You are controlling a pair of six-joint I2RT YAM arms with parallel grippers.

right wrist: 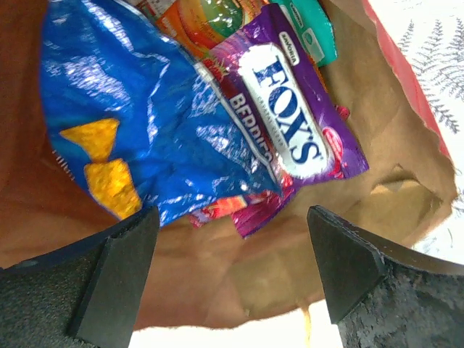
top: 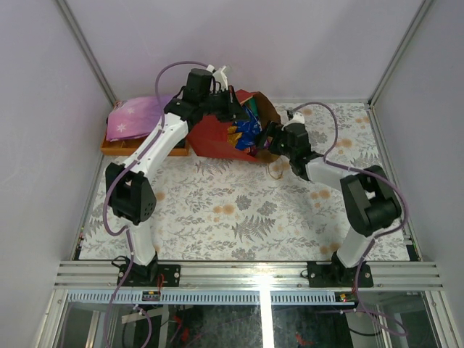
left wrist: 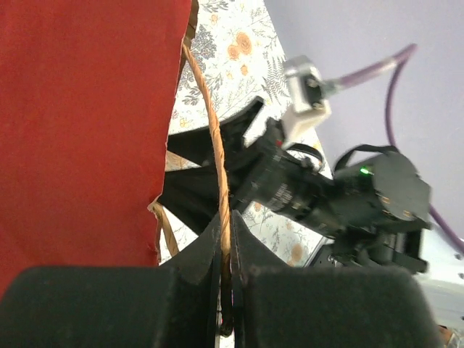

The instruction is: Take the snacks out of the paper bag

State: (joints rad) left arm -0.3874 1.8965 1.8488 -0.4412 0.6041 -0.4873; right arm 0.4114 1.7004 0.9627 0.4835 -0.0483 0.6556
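Left hand [left wrist: 225,254]: pinched shut on the loop handle [left wrist: 210,130] of the paper bag [top: 217,138]; the bag's red wall lies close beside this hand.
Right hand [right wrist: 228,221]: fingers spread wide and holding nothing, at the bag's mouth and pointing in.
Bag position: on its side on the tabletop [top: 239,210], with the brown interior open toward the right hand.
Snacks [top: 245,129]: all inside the bag, heaped directly ahead of the right hand.
Nearest item: blue packet [right wrist: 138,123], just beyond the fingertips and toward one finger; its edge overlaps the purple packet [right wrist: 290,123], which lies nearer the other finger.
Further in: orange packet [right wrist: 196,18] and teal packet [right wrist: 315,29], behind those two.
Handling, judged: the foil packets look light, thin and crinkly. The skin is glossy and likely slippery. The contents are probably loose or brittle, so hard squeezing is inadvisable.
Hold point, judged: the blue packet's near lower edge, where it lifts off the paper and both fingers can straddle it. The crimped seam would be firmer than the puffed middle.
Bag behaviour, judged: the soft paper wall may drag along with a packet, and the left hand's hold on the handle should resist that.
Risk, judged: closing on two overlapped packets together, or catching the bag lining.
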